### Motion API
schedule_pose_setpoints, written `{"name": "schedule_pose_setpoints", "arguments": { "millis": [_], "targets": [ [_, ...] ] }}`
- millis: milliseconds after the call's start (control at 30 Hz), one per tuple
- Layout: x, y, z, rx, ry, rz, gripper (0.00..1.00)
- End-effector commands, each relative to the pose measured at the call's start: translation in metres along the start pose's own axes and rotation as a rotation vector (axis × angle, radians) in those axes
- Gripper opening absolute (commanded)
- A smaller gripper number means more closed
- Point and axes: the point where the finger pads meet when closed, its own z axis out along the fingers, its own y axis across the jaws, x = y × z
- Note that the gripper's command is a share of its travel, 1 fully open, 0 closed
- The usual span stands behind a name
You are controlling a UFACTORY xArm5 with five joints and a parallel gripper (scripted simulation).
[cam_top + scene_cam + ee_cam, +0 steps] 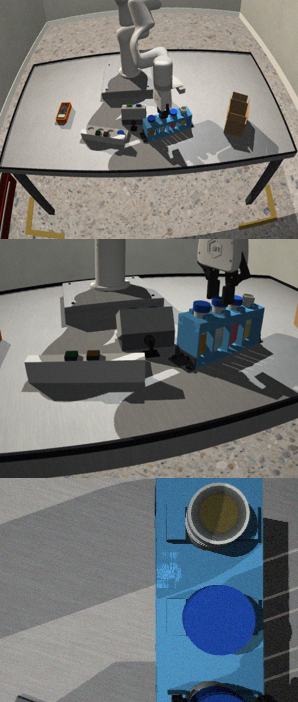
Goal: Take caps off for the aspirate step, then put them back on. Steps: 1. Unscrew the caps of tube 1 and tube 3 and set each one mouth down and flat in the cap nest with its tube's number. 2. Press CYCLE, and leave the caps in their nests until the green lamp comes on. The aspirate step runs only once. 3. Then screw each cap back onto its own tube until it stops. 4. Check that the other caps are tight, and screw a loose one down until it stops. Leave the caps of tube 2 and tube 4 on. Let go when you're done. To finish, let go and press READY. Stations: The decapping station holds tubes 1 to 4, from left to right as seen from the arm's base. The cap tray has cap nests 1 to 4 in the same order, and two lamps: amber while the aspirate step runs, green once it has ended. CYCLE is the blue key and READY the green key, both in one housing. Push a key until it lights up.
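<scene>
The blue decapping station [176, 123] [188, 333] [170, 603] holds four tubes. Tube 1 [183, 109] [248, 298] [218, 512] stands open with no cap. Tube 2's blue cap [173, 111] [238, 299] [220, 619] and tube 4's blue cap [151, 118] [201, 306] are on. My gripper [164, 113] [219, 296] stands upright over tube 3 and is shut on tube 3's cap [217, 301] [215, 696], which sits on its tube. A blue cap [120, 132] lies in the cap tray [97, 138] [82, 371] at the end nearest the station.
The key housing [133, 116] [145, 327] with the green key [129, 105] and blue key [138, 105] stands between tray and arm base. The tray's two lamps [70, 355] [93, 354] look dark. An orange meter [63, 112] lies left, a cardboard box [237, 118] stands right.
</scene>
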Motion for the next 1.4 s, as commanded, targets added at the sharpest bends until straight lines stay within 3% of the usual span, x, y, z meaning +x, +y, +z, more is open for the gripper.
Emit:
{"name": "schedule_pose_setpoints", "arguments": {
  "millis": [0, 133, 533, 700, 833, 1267, 1367],
  "targets": [
    [0.0, 0.002, -0.002, -0.005, 0.0, 0.0, 0.0],
    [0.0, 0.002, -0.002, -0.005, 0.0, 0.0, 0.0],
    [0.0, 0.001, -0.037, -0.005, 0.0, 0.0, 0.0],
    [0.0, 0.001, -0.037, -0.005, 0.0, 0.0, 0.0],
    [-0.03, -0.01, -0.037, -0.004, -0.001, -0.297, 0.0],
    [-0.067, -0.023, -0.037, -0.004, -0.002, -0.692, 0.0],
    [-0.084, -0.029, -0.037, -0.003, -0.002, -0.871, 0.0]
  ]
}}
